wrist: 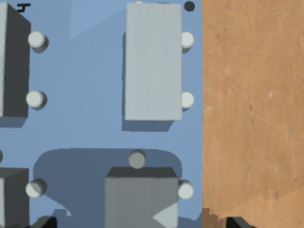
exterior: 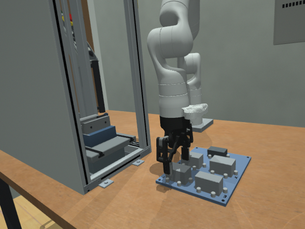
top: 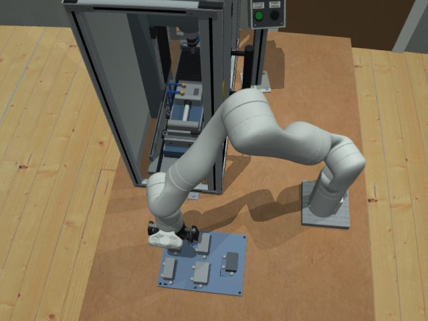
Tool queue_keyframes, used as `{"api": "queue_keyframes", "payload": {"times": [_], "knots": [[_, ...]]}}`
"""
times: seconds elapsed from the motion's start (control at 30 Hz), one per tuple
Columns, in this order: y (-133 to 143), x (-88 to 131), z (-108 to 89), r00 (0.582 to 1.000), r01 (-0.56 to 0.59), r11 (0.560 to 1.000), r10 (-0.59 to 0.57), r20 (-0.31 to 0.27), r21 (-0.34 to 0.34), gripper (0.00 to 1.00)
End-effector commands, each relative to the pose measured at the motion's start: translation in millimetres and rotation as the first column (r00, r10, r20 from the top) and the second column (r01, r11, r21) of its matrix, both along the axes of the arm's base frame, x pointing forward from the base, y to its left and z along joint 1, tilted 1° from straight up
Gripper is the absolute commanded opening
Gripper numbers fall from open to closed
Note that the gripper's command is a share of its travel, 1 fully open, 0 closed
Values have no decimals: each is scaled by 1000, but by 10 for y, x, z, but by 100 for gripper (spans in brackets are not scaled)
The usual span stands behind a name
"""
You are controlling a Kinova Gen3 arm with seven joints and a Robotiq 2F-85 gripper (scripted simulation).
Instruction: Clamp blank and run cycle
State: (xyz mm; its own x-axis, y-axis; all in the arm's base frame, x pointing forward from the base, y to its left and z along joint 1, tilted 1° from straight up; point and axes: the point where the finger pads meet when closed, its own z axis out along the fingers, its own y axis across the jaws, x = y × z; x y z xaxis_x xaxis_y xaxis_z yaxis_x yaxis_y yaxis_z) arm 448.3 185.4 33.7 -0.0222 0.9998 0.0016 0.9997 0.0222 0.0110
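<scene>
My gripper point(top: 171, 238) point(exterior: 176, 163) point(wrist: 142, 222) is open, its fingers spread on either side of the back-left blank point(top: 174, 249) point(exterior: 182, 173) point(wrist: 141, 199), which stands on the blue plate point(top: 221, 241) point(exterior: 240, 161) point(wrist: 81, 133). Other grey blanks stand at front left point(top: 168, 267) point(exterior: 208, 182) point(wrist: 154, 62), front middle point(top: 200, 273) point(exterior: 222, 165) and back middle point(top: 203, 243) point(exterior: 195, 159). The dark setting master point(top: 231, 261) point(exterior: 217, 150) stands upright at the right. The fixed jaw point(top: 178, 140) point(exterior: 96, 125) shows inside the guard; no blank is visible by it. The bars are unclear.
The guard point(top: 216, 103) point(exterior: 141, 98) stands behind the plate. A black upright handle point(top: 248, 65) point(exterior: 98, 86) is on its right side; the door's state is unclear. The green button point(top: 259, 15) is on the control column. The arm passes in front of the guard's right post.
</scene>
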Motion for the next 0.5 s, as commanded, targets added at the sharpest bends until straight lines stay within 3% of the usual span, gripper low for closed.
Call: {"api": "queue_keyframes", "payload": {"times": [0.0, 0.07, 0.23, 0.47], "knots": [[3, 6, 8, 1000, 0, 1000, 0, 2, 1, 100], [3, 6, 8, 1000, 0, 1000, 0, 2, 1, 100], [1, -1, 508, 1000, 0, 1000, 0, 2, 1, 100], [1, -1, 508, 1000, 0, 1000, 0, 2, 1, 100]]}}
